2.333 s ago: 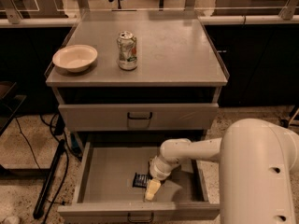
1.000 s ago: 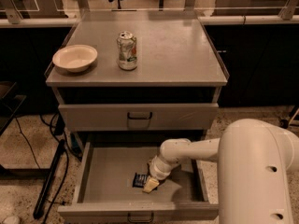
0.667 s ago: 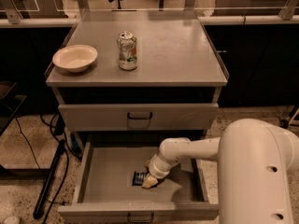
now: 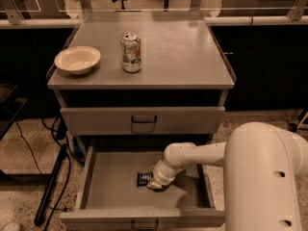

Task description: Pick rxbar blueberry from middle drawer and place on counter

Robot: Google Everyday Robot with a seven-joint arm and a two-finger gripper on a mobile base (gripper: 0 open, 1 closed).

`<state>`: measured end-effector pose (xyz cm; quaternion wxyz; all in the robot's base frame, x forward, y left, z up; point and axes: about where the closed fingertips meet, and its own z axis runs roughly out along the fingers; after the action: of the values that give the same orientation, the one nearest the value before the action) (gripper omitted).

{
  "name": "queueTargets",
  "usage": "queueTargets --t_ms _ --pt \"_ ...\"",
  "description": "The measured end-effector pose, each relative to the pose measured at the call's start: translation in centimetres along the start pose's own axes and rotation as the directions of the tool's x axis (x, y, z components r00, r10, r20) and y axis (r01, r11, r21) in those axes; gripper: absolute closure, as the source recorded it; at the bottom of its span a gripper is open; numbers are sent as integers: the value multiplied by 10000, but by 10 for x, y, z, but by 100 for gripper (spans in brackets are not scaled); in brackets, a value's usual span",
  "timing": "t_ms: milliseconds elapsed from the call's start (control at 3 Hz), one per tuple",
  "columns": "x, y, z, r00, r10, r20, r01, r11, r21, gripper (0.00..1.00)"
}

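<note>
The middle drawer (image 4: 113,177) is pulled open at the bottom of the cabinet. The rxbar blueberry (image 4: 143,178), a small dark navy bar, lies on the drawer floor near the middle. My gripper (image 4: 155,183) reaches down into the drawer from the right and sits right at the bar's right end, covering part of it. The counter (image 4: 183,52) is the grey metal cabinet top above.
A cream bowl (image 4: 77,59) sits at the counter's left. A silver drink can (image 4: 131,52) stands upright near the counter's middle. The upper drawer (image 4: 143,120) is closed. My white arm (image 4: 264,177) fills the lower right. Dark cables (image 4: 53,186) lie on the floor at left.
My gripper has moved slightly back inside the drawer, from beside the bar to over its right end. The bar has shifted slightly toward the back of the drawer.
</note>
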<state>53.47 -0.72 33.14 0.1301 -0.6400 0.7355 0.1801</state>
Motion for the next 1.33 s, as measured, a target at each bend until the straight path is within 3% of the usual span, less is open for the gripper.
queueTargets --t_ms 667,1333 --pt "-7 1 -14 10000 3 5 -3 10000 1 100" --pt "-40 20 -81 9962 842 -203 -832 9954 479 100"
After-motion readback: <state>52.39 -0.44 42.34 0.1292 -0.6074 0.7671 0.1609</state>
